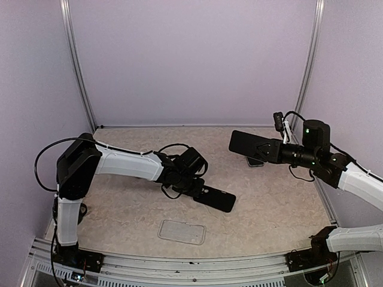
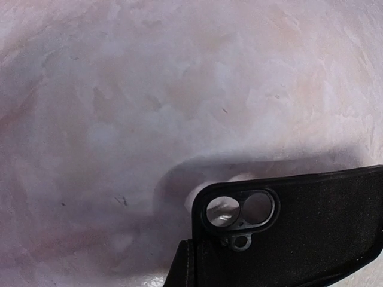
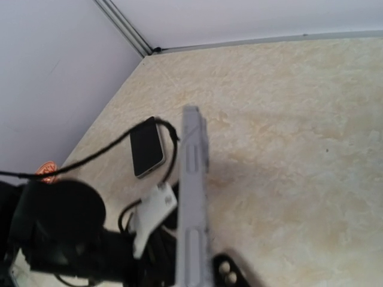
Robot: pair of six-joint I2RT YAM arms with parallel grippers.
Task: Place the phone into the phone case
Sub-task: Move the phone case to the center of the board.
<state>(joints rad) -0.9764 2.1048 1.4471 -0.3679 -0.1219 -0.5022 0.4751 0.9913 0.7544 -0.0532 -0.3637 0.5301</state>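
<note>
1. Left gripper: clamped on the left end of the black case. Its own fingers are barely in frame in the left wrist view.
2. The black case sticks out to the right of the gripper, mid-table and low over the table. The wrist view shows a shadow under it. Can't tell whether the far end touches the surface.
3. Camera cutout is at the case's corner and nothing fills it.
4. Right gripper: clamped on the right end of the phone. The phone is held up off the table at back right, pointing left, well apart from the black case.
5. Right wrist view shows the phone edge-on: grey side rail, side buttons visible.
6. Second phone: black, lying flat on the table, just left of the held phone's edge in that view. A cable crosses in front of it.
7. Clear case: flat on the table near the front edge, in front of the black case and not touching it.
</note>
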